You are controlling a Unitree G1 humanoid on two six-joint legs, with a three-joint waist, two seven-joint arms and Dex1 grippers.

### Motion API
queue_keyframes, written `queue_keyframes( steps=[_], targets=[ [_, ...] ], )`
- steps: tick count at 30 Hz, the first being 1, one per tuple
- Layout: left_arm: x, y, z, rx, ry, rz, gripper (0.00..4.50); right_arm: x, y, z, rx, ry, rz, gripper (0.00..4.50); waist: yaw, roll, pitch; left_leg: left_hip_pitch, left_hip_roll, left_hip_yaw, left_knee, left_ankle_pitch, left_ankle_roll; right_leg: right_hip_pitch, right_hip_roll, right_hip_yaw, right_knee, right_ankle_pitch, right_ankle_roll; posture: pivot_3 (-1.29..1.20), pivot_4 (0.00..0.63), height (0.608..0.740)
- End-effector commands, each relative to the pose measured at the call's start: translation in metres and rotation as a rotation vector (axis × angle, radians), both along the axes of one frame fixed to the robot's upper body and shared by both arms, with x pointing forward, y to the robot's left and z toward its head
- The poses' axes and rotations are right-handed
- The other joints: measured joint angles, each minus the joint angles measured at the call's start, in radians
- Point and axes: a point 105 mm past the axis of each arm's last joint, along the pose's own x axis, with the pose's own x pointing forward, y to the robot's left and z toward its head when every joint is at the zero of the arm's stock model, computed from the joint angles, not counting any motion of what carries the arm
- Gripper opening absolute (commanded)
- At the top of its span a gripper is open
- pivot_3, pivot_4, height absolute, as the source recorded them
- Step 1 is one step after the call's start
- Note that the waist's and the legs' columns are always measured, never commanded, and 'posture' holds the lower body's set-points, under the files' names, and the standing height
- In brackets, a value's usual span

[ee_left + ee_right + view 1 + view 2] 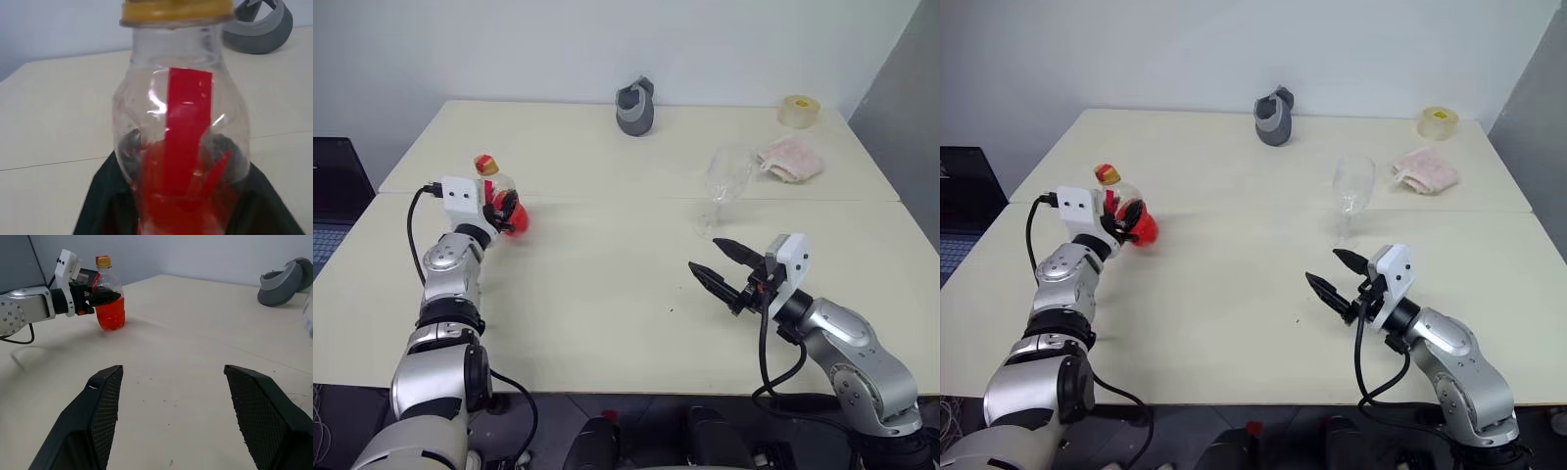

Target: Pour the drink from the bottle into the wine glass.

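Observation:
The bottle (518, 221) stands upright on the left part of the table, clear plastic with a yellow cap and red drink (110, 313) filling its lower part. My left gripper (499, 208) is shut on the bottle's body, a black finger (105, 196) pressed on each side of it. To the right of the table's middle, the empty wine glass (726, 176) stands upright on its foot. My right gripper (704, 254) hovers open just in front of the glass, apart from it, with nothing between its fingers (105, 401).
A grey curved object (635, 108) lies at the back middle of the table (607, 294). A tape roll (799, 110) and a crumpled pink cloth (792, 158) sit at the back right, behind the glass. A seam crosses the tabletop between bottle and glass.

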Motion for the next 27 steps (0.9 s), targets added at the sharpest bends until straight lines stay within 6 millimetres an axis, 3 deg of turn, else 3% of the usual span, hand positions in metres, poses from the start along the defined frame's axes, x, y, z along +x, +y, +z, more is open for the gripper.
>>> queue_keyframes(
  steps=[1,4,6,10,18,22,27],
  targets=[
    [0.001,0.007,0.021,0.037,-0.060,0.017,1.28,-0.003,-0.002,0.014,0.010,-0.053,0.003,3.55,0.000,0.000,0.000,0.000,0.000,0.000,0.000,0.000,0.000,0.000,0.000,0.000,0.000,0.000,0.000,0.00,0.150,0.740],
    [0.001,0.002,0.022,0.044,-0.060,-0.007,1.28,-0.002,-0.001,0.016,0.007,-0.060,0.009,3.55,0.000,0.000,0.000,0.000,0.000,0.000,0.000,0.000,0.000,0.000,0.000,0.000,0.000,0.000,0.000,0.00,0.150,0.740],
    [0.004,-0.013,0.024,0.056,-0.066,-0.061,1.28,-0.001,0.001,0.019,-0.013,-0.073,0.028,3.55,0.000,0.000,0.000,0.000,0.000,0.000,0.000,0.000,0.000,0.000,0.000,0.000,0.000,0.000,0.000,0.00,0.150,0.740],
    [0.005,-0.061,0.023,0.063,-0.079,-0.235,1.28,0.003,0.009,0.020,-0.061,-0.065,0.068,3.55,0.002,0.000,0.000,-0.001,0.000,0.000,0.001,0.000,0.000,0.000,0.000,-0.001,0.000,0.000,0.000,0.00,0.150,0.740],
    [-0.016,-0.163,0.018,0.045,-0.078,-0.580,1.28,0.022,0.036,0.058,-0.030,-0.126,0.115,3.55,0.000,0.000,0.000,-0.002,0.000,-0.001,0.002,0.001,-0.002,-0.001,0.000,-0.001,0.000,0.000,0.000,0.00,0.150,0.740],
    [-0.030,-0.196,0.012,0.045,-0.053,-0.714,1.28,0.033,0.049,0.069,0.004,-0.120,0.126,3.55,-0.004,0.000,0.000,-0.002,0.000,-0.001,0.001,0.002,-0.004,-0.001,0.000,0.000,0.000,0.000,0.000,0.00,0.150,0.740],
    [-0.038,-0.224,0.018,0.048,-0.061,-0.836,1.28,0.043,0.060,0.081,0.044,-0.106,0.127,3.55,-0.004,0.000,0.000,-0.002,0.000,-0.001,0.001,0.002,-0.004,-0.001,0.000,0.000,0.001,0.000,0.000,0.00,0.150,0.740]
  ],
)
